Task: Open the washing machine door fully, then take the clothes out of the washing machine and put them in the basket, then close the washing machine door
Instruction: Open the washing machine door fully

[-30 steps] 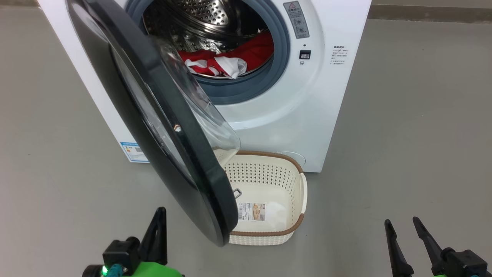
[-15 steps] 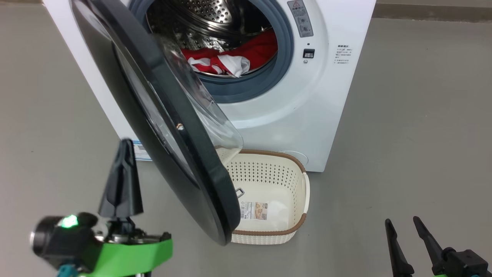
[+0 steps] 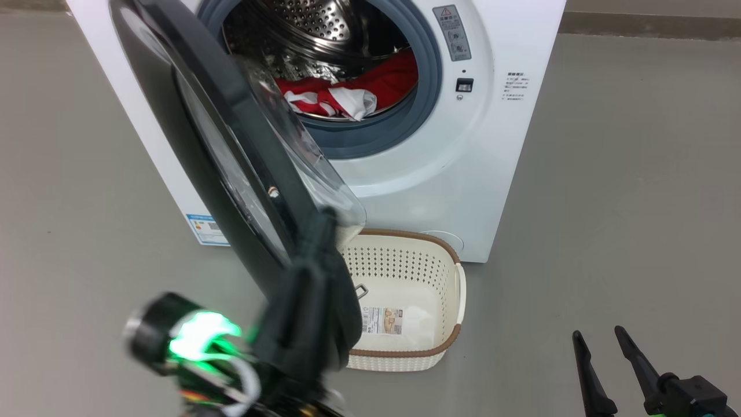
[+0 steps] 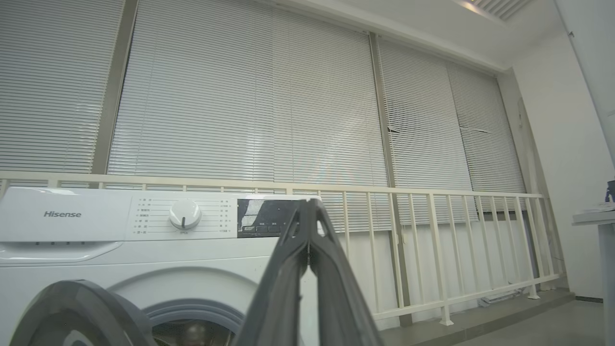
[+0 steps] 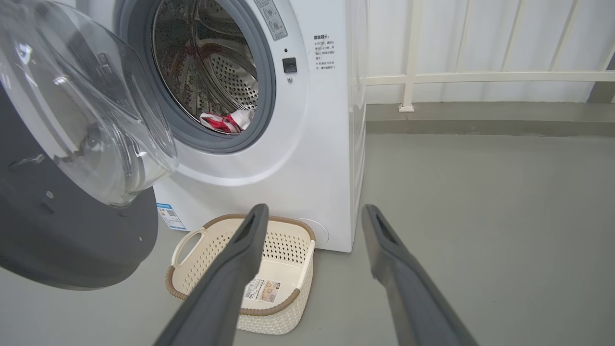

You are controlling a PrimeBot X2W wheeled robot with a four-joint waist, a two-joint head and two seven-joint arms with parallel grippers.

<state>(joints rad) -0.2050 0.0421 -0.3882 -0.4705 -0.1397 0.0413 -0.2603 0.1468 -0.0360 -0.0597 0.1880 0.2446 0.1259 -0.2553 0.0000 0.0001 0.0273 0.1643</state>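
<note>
Up in the air in front of the washing machine door point(image 3: 243, 168), clear of it, had come the left claw point(image 3: 324, 223), which half a second before was standing well off to the door's left. It was smeared by motion. Its fingers were pressed together with nothing between them. The door itself had not shifted: it hung part-way open, angled out from the washing machine point(image 3: 509, 150), its glass bowl over the far-left corner of the basket point(image 3: 460, 289). That suggested the first step was still in hand, with the shut claw probably meant to nudge the door wider. The clothes point(image 3: 393, 78) lay in a red and white heap at the bottom of the drum. The basket stood on the floor point(image 3: 608, 202) just before the machine, holding only its paper label. The right claw point(image 3: 597, 333) waited low at the right as before, spread wide and empty
</note>
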